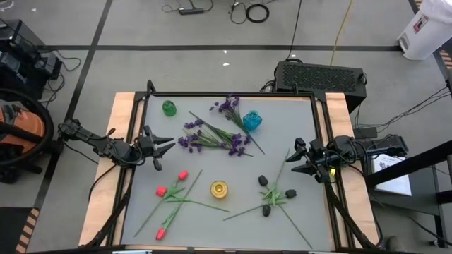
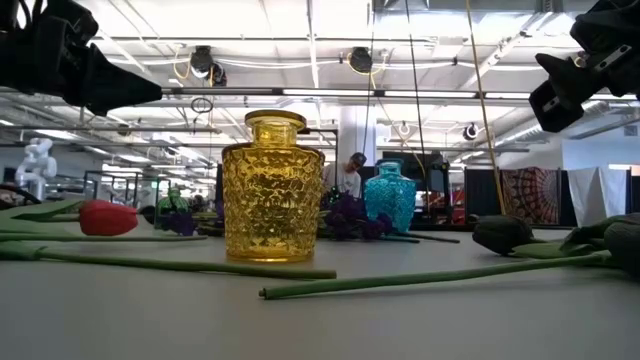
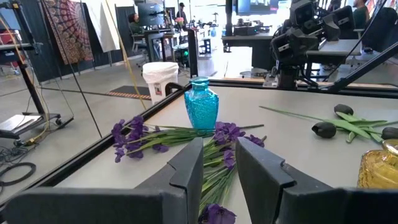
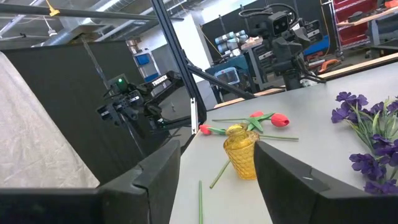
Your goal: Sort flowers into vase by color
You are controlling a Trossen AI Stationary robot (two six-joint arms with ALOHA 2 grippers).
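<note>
Left gripper (image 1: 164, 149) held over table's (image 1: 304, 120) left edge, fingers parted, nothing gripped. Right gripper (image 1: 295, 158) held over right edge, fingers parted, likewise empty. Purple sprays (image 1: 215, 136) laid at centre rear, between green vase (image 1: 169, 108) and blue vase (image 1: 252, 120). Red tulips (image 1: 171, 192) laid front left, beside yellow vase (image 1: 219, 188). Black blooms (image 1: 272, 195) laid front right. No flower seen in any vase.
</note>
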